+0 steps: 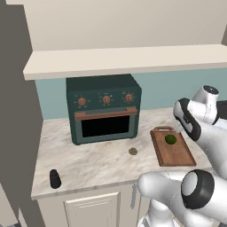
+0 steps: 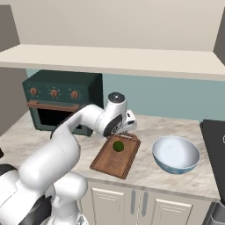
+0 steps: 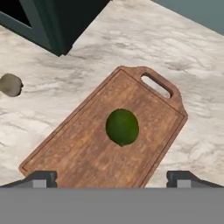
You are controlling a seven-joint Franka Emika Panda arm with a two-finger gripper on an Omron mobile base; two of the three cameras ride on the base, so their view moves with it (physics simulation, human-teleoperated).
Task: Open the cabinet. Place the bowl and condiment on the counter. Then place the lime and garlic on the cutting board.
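The lime [image 3: 122, 127] lies on the brown cutting board [image 3: 74, 148], near its handle end. My gripper [image 3: 113, 178] hangs open just above the board, apart from the lime, with nothing between its fingers. The garlic [image 3: 10, 84] sits on the counter [image 3: 183, 48], left of the board and in front of the oven. From the right base view the white-and-blue bowl [image 2: 176, 154] stands upright on the counter, right of the board [image 2: 112, 160]. The black condiment [image 1: 55, 178] stands near the counter's front left corner. Overhead runs the cream cabinet [image 1: 111, 62]; I cannot make out its doors.
A dark green toaster oven [image 1: 104, 108] stands at the back of the counter, left of the board. A dark appliance [image 2: 215, 145] borders the counter on the right. A wall [image 1: 17, 111] closes the left end.
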